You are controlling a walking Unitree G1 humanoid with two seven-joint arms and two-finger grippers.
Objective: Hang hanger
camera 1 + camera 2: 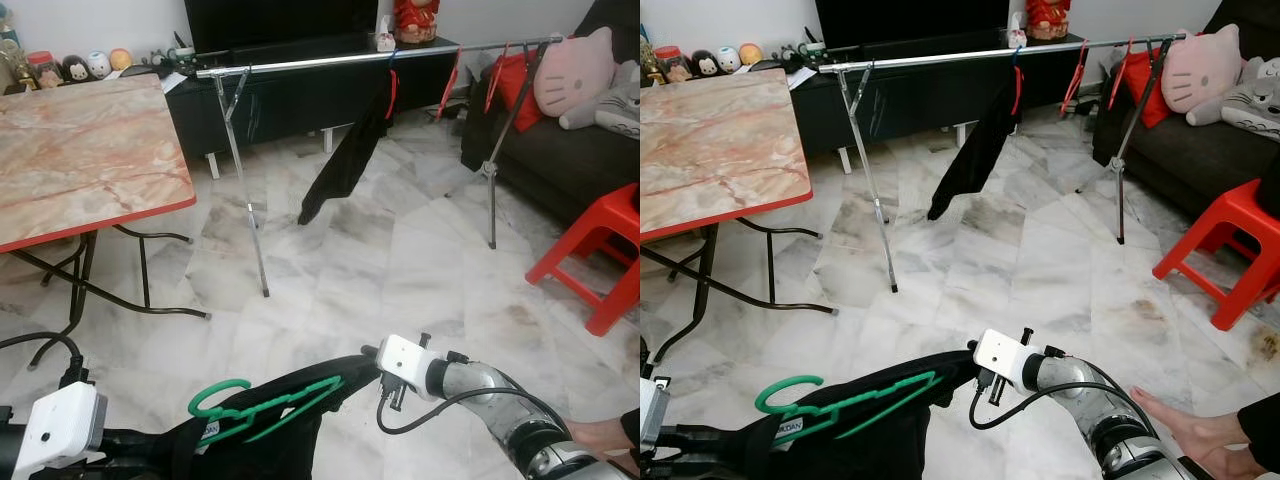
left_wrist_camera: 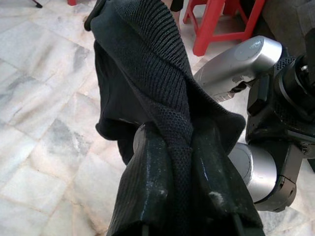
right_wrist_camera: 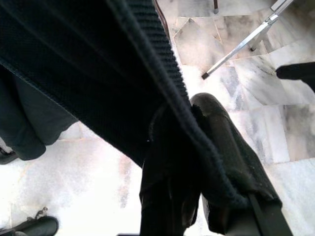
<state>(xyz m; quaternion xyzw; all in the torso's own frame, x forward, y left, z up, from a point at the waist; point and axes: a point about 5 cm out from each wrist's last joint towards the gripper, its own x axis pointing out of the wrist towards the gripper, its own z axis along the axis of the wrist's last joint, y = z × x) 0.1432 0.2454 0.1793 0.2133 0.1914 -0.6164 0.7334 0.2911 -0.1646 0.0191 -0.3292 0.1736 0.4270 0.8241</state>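
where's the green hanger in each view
Left eye: green plastic hanger bottom centre, lying on the black knit garment.
Right eye: bottom left.
Left wrist: garment pinched between black fingers.
Right wrist: garment edge between fingers.
Shared landmark: the black garment.

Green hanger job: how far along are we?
Done: one end of the green hanger sits inside the black garment. In hand: the left pincer and right pincer each pinch the knit fabric, holding it low before the robot. Left: carry it to the silver rail and hook it beside the hung black cloth.
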